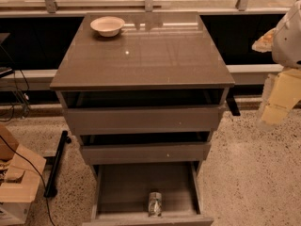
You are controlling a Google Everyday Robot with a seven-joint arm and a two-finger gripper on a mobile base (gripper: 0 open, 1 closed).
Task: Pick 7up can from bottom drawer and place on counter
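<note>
The 7up can (154, 204), small and silvery, lies on its side near the front middle of the open bottom drawer (127, 187). The counter (141, 55) is the glossy grey-brown top of the cabinet. My gripper (275, 109) hangs at the right edge of the view, beside the cabinet's right side higher than the counter. It is far above and to the right of the can and holds nothing that I can see.
A cream shallow bowl (107, 26) sits on the counter's back left corner. Two upper drawers (143, 119) are slightly pulled out above the bottom one. A cardboard box (16, 180) and black cables lie on the floor at left.
</note>
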